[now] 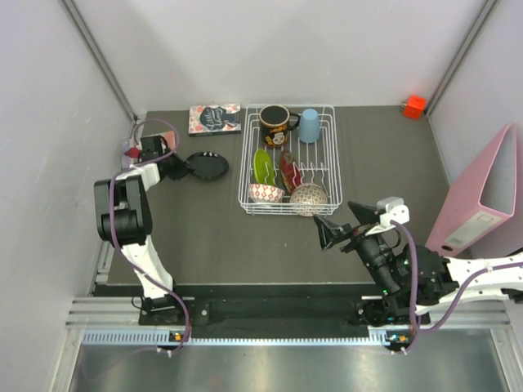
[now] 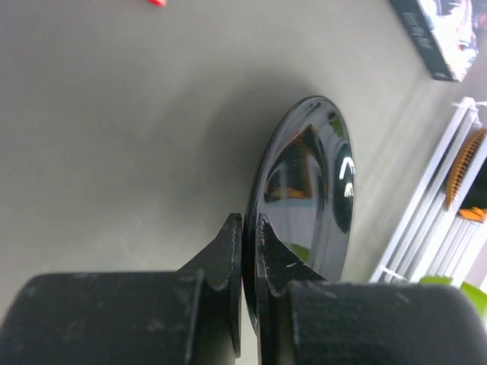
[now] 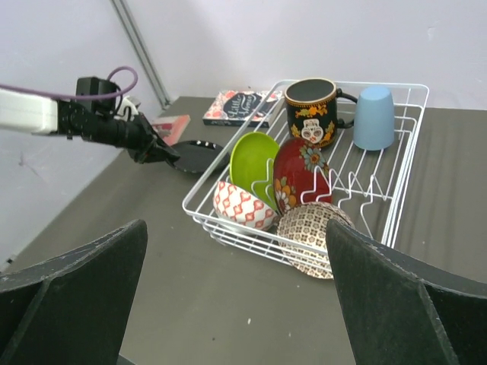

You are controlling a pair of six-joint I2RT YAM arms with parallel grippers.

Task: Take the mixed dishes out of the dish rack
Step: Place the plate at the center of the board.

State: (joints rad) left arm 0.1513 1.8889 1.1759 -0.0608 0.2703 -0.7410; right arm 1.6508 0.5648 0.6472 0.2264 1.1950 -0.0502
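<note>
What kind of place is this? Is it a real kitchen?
Probably a robot test booth, not a kitchen: two robot arms bolted to a dark table, plain white walls close around, and one dish rack of dishes.

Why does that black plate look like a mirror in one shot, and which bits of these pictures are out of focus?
Left wrist view: the glossy black plate mirrors bright spots and orange shapes, and the dish rack at the right edge is soft. Right wrist view: the fingers of the right gripper loom dark and blurred, the rack beyond is sharp. Top view: evenly lit, faint shadows.
</note>
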